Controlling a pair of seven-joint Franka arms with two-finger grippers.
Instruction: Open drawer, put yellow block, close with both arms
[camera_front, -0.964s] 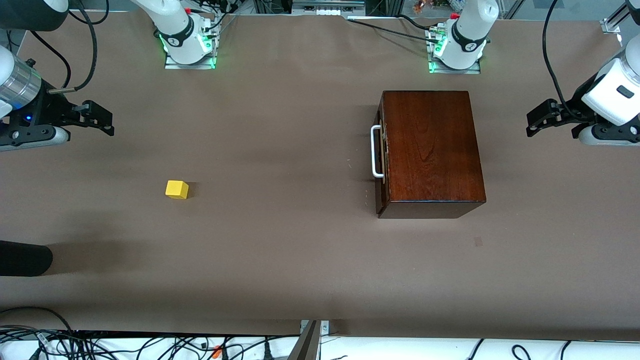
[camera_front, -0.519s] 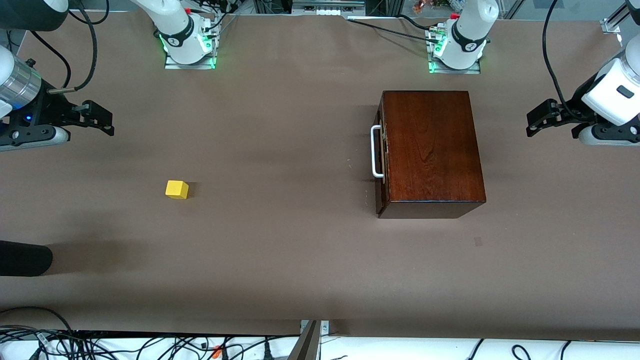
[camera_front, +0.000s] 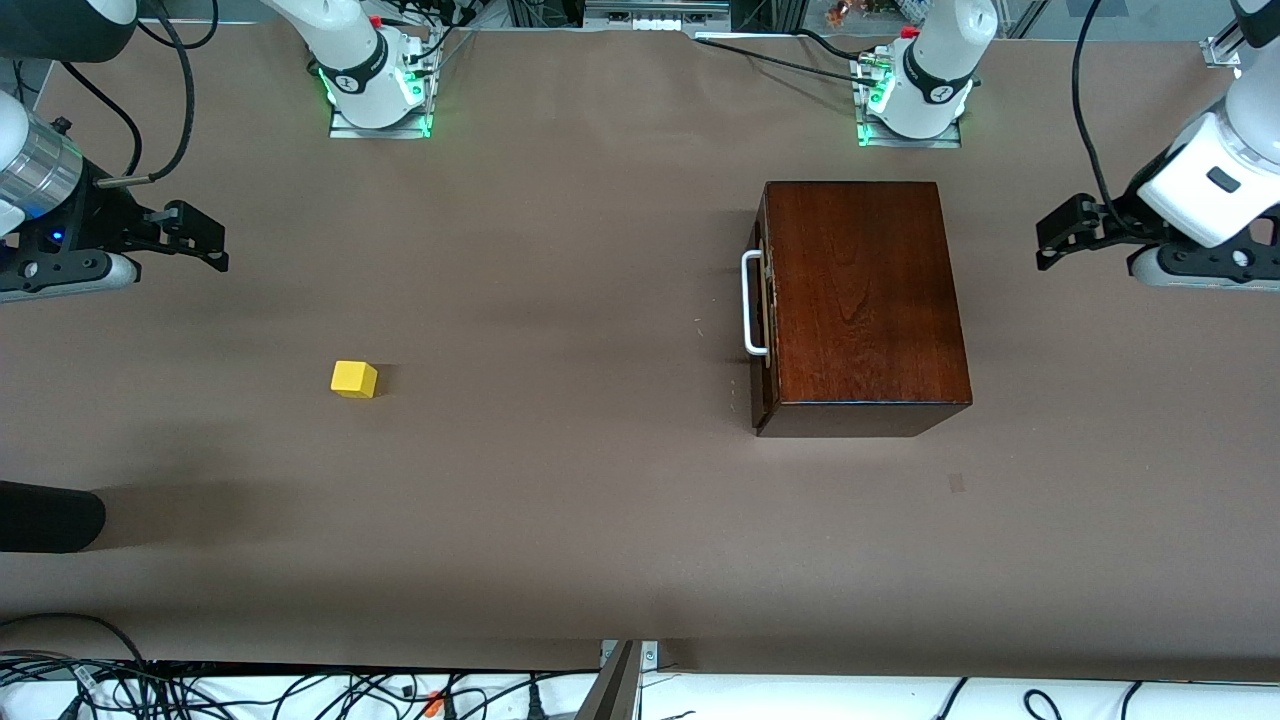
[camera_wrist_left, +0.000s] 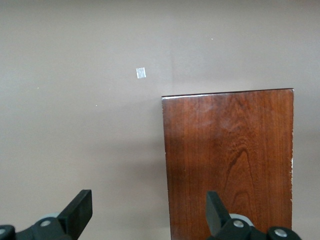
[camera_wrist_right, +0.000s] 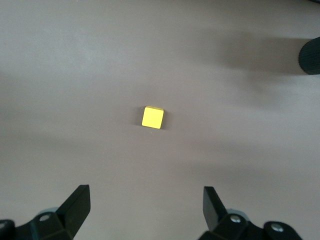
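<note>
Drawer (camera_front: 765, 300) is shut in box (camera_front: 860, 300); yellow block (camera_front: 354, 379) lies well apart, toward right arm's end. Left pincer (camera_wrist_left: 147, 212) & right pincer (camera_wrist_right: 145, 205) are spread, empty. Risk: handle (camera_front: 750, 303) missed, box dragged.

I'm working in a robotics lab: two white jointed arms (camera_front: 350, 50) are bolted on green-lit bases to a wide brown paper-covered tabletop (camera_front: 560, 250). Tangled black cables (camera_front: 250, 690) run along its near edge, with aluminium framing (camera_front: 655, 15) by the bases.
</note>
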